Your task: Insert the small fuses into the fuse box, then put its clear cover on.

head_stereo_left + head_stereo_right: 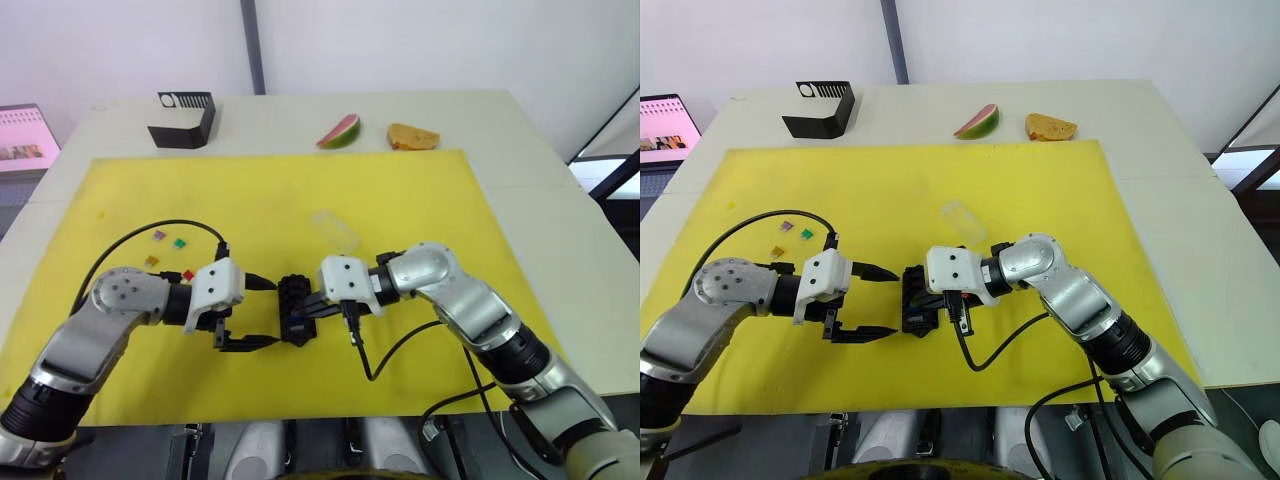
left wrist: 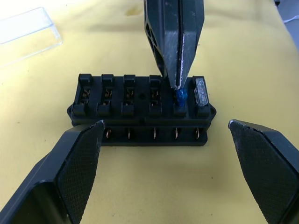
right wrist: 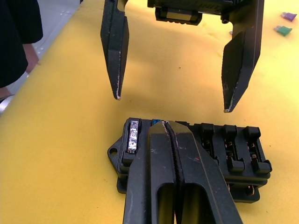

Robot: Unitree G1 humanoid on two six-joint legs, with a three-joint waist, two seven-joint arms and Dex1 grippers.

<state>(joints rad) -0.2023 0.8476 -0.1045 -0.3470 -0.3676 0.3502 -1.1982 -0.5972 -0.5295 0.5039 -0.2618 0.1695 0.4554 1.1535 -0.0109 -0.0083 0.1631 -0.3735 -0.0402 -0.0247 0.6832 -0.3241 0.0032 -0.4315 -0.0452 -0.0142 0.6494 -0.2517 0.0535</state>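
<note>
Right gripper [image 2: 179, 86], shut empty against what looks like a blue fuse [image 2: 181, 97], tips down over fuse box [image 2: 140, 112]; left gripper [image 1: 880, 302] gapes.

- We take this for a lab or test room: a plain pale worktop [image 1: 560, 230] stands against bare white walls.
- A yellow mat [image 1: 260, 200] covers most of it as a set work area.
- A toy watermelon slice [image 1: 340, 132] and a bread piece [image 1: 412, 136] lie at the far edge as props.
- A screen [image 1: 662, 122] stands at the left edge.
</note>
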